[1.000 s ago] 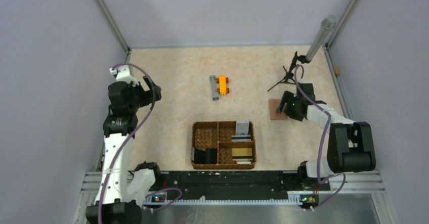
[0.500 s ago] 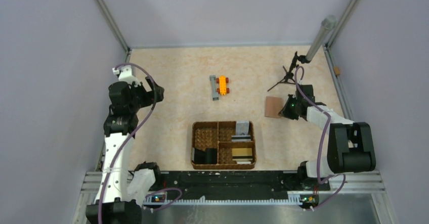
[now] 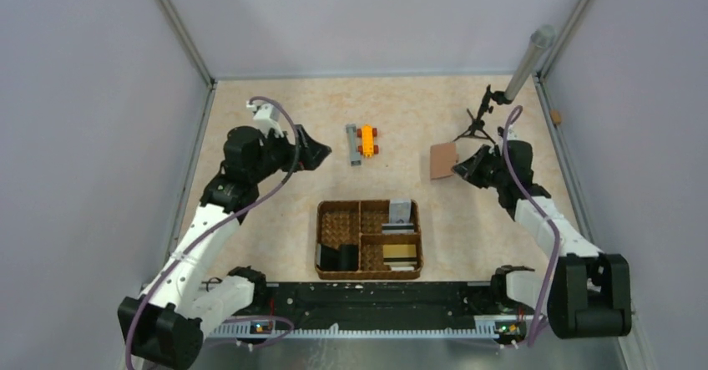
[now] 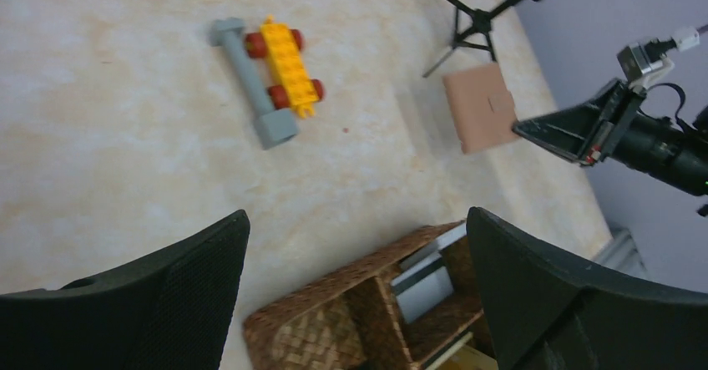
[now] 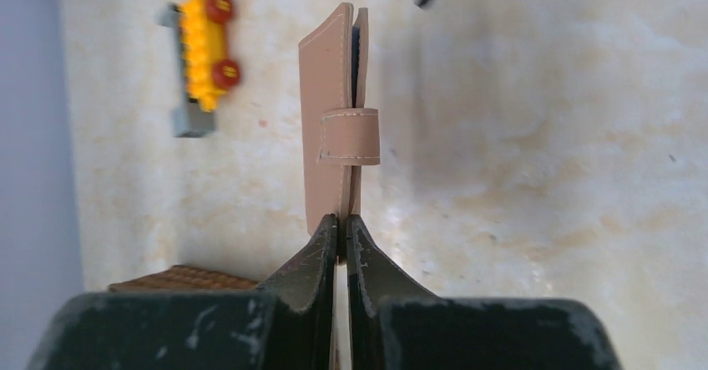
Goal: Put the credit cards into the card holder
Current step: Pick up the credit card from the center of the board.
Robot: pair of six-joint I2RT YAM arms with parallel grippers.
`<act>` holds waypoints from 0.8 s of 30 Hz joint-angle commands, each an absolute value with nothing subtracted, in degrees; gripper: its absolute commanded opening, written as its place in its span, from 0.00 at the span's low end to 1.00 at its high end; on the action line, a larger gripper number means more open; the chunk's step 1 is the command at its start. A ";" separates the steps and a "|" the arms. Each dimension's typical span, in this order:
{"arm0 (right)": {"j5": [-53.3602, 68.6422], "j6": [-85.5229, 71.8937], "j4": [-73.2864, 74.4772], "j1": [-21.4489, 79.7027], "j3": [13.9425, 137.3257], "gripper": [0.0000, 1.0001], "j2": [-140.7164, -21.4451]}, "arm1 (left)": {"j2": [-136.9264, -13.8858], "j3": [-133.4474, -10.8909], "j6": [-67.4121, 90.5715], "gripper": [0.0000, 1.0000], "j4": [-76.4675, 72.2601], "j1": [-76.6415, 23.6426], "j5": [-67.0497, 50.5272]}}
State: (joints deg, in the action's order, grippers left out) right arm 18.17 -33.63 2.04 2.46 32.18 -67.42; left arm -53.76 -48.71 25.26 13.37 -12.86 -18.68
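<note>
The brown card holder (image 3: 443,160) hangs tilted above the table at the right. My right gripper (image 3: 459,168) is shut on its near edge. In the right wrist view the card holder (image 5: 334,119) stands edge-on, strap closed, pinched in that gripper (image 5: 342,220). Grey, gold and striped credit cards (image 3: 400,211) lie in the right-hand compartments of the woven basket (image 3: 320,236). My left gripper (image 3: 321,154) hovers open left of centre, near the toy. Its wrist view has the wide gripper (image 4: 357,215) over the basket's corner (image 4: 334,295), with a grey card (image 4: 426,282) and the card holder (image 4: 482,107) visible.
A yellow toy car with a grey bar (image 3: 362,142) lies at the centre back. A small black tripod (image 3: 476,124) and a grey pole (image 3: 528,61) stand at the back right. A black blocky object (image 3: 338,257) sits in the basket's front left compartment.
My right gripper closed on the card holder, lifted it off the table and carried it slightly left and back. My left arm swung from the left wall toward the centre.
</note>
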 commanded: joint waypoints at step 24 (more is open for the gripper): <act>48.38 -49.02 -44.88 15.64 42.81 0.00 -60.32 | -77.39 -56.72 54.81 0.94 -39.36 -30.26 -39.76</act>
State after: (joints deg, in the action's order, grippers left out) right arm 46.00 -48.75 -38.59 13.58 39.55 -59.13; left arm -77.14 -53.84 53.65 -30.81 -29.71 -35.66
